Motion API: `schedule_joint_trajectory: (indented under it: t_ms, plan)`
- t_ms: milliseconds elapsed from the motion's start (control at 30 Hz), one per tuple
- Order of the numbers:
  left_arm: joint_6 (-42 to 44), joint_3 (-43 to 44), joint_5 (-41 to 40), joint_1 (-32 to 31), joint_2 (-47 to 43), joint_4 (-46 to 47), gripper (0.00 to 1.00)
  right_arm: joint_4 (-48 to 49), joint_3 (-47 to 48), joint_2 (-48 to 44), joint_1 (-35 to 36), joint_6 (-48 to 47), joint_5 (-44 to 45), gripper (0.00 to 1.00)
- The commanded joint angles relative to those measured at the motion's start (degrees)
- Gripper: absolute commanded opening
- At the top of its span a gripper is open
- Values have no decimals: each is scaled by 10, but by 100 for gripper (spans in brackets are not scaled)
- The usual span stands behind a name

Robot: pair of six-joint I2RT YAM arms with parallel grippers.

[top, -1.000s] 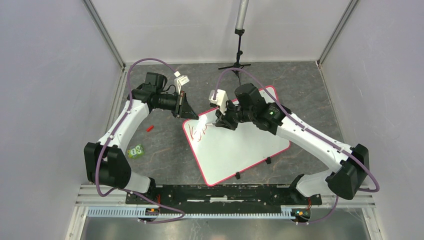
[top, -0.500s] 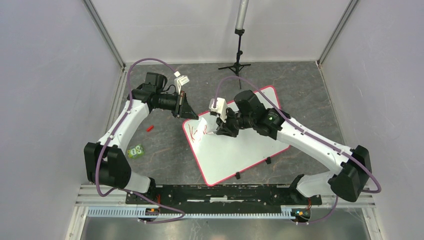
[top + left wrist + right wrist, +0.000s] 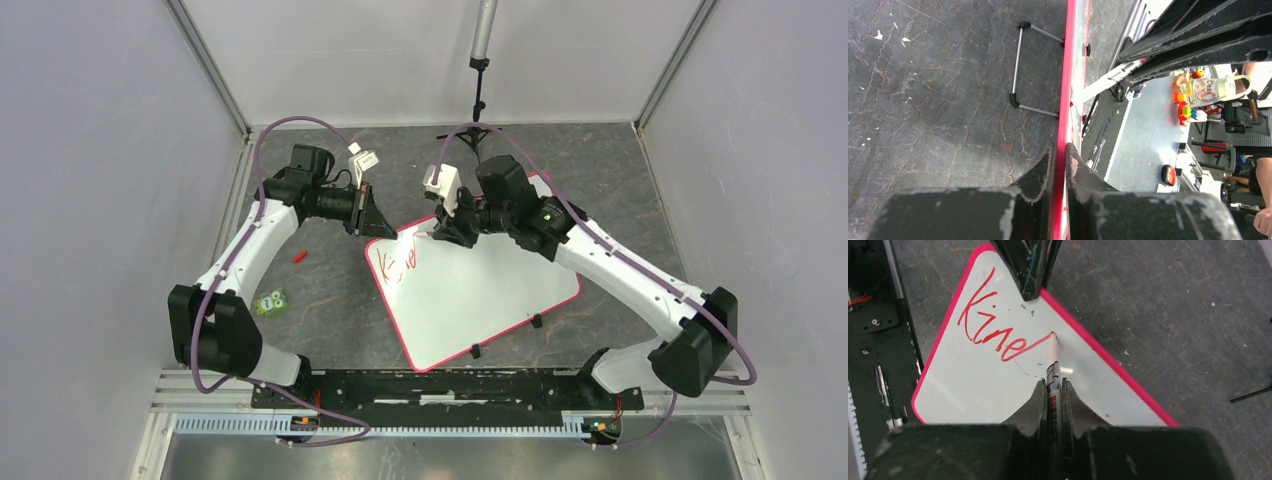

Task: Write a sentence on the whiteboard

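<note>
- Red ink first: the sentence (image 3: 993, 325) now reads roughly "Kine". Half a second back it stopped near "Kin", and a second back it was only a first scrawl.
- Right claw (image 3: 1053, 390) is closed narrow on the marker (image 3: 1052, 365). The tip touches the whiteboard (image 3: 480, 300) at the end of that last upstroke, close to the board's 12 o'clock edge in the top view.
- Left claw (image 3: 1060, 155) is pinched tight on the board's red rim (image 3: 1066, 75) at its 11 o'clock corner, bracing it, and it hasn't budged.
- Board stands propped at a slant mid-surface (image 3: 330, 320), turned askew, with the word crowded toward its 10 o'clock corner.
- My read: the first word is about done and most of the sentence is yet to come. The stroke ends tight against the rim, so the next letters want the pen heading toward 2 o'clock along that edge, into open white.
</note>
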Motion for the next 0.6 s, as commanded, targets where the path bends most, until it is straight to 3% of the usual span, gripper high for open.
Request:
schedule_joint_trajectory:
  t_ms: [0, 200, 567]
  plan:
    - [12, 5, 0, -2, -10, -6, 2, 17, 42, 22, -13, -10, 16, 0]
    - [13, 4, -2, -2, -10, -6, 2, 14, 41, 25, -17, -9, 5, 0]
    - [11, 4, -2, -2, -10, -6, 2, 9, -50, -20, 4, 4, -17, 0]
